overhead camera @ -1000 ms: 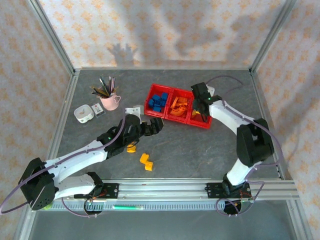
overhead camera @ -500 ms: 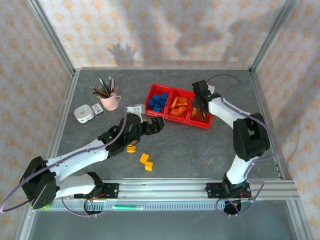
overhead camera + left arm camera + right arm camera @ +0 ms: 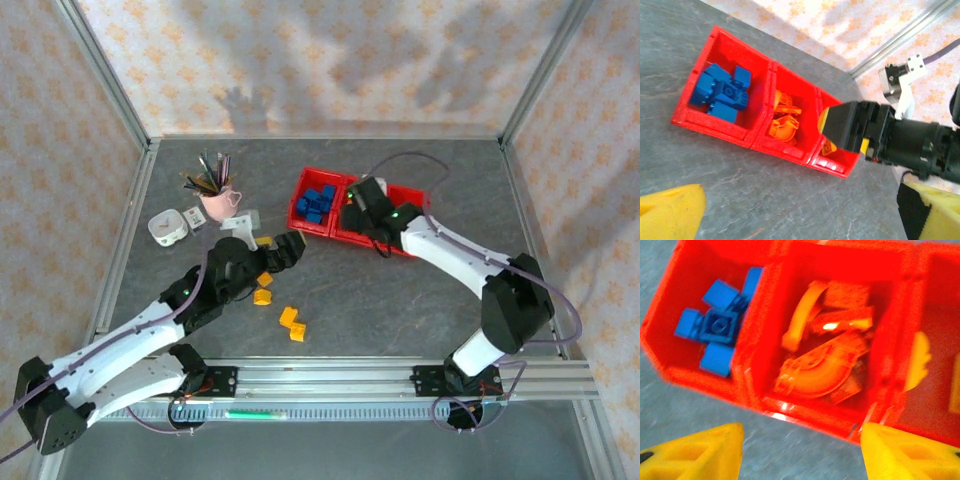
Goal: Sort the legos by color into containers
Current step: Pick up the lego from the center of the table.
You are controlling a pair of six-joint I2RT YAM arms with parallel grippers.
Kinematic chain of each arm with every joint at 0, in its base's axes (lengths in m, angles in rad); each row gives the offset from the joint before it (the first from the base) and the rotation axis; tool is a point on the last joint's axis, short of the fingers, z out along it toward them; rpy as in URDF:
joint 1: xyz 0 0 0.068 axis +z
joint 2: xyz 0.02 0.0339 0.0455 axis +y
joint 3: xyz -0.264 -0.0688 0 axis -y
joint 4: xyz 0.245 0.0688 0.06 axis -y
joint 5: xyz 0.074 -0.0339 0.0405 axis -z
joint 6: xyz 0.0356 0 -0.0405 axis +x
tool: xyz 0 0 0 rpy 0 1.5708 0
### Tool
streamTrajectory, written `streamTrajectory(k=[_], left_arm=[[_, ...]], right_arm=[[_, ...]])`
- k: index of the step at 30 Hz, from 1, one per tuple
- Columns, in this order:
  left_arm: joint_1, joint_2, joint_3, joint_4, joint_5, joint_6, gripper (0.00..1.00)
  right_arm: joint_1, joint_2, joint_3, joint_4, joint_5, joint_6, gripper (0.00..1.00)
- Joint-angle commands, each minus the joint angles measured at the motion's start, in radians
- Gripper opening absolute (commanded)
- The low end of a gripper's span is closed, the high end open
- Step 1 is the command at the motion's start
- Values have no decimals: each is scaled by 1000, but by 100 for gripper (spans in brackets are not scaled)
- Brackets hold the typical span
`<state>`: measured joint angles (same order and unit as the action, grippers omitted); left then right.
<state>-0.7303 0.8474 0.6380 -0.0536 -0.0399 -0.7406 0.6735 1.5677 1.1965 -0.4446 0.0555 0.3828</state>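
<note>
Since a moment before, the right jaws had swung away from the end bin on the right and come over the middle one, and they had opened. The left jaws had slid back toward the pink cup (image 3: pixel 218 205).

The right jaws stood wide apart with nothing between them. They hung just above the front wall of the containers (image 3: pixel 710 127), looking down into the middle bin. Behind them the right arm (image 3: pixel 450 255) reached long and low across the bench (image 3: pixel 400 300). The left jaws were wide apart too and held nothing. They hovered over the bench in front of the bins, with one small yellow lego (image 3: pixel 263 241) just beside them. The left arm (image 3: pixel 150 320) lay stretched out from the near left corner.

Most of the sorting looked done. The blue legos (image 3: pixel 715 327) sat together in the left bin. The orange legos (image 3: pixel 815 365), arches among them, filled the middle bin. Some yellow legos (image 3: pixel 920 360) lay in the right bin. A few loose legos (image 3: pixel 292 322) were left on the bench near the left arm. They looked yellow or orange, but I could not tell for sure from above. They would have to go into their bins to finish the job.
</note>
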Motion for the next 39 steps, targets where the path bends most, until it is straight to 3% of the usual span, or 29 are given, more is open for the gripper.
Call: streamTrajectory(k=[1, 8, 17, 26, 39], left_arm=[[9, -70, -32, -130, -66, -31, 99], [11, -222, -72, -301, -130, -100, 99], [14, -393, -75, -497, -227, -185, 99], [14, -482, -73, -591, -285, -235, 99], [14, -536, -70, -668, -374, -293, 99]], right_arm=[[82, -4, -4, -26, 18, 44, 64], [273, 110, 72, -6, -5, 80, 69], [390, 299, 220, 5, -41, 83, 73], [416, 493, 382, 19, -103, 4, 76], [421, 686, 555, -76, -53, -41, 77]])
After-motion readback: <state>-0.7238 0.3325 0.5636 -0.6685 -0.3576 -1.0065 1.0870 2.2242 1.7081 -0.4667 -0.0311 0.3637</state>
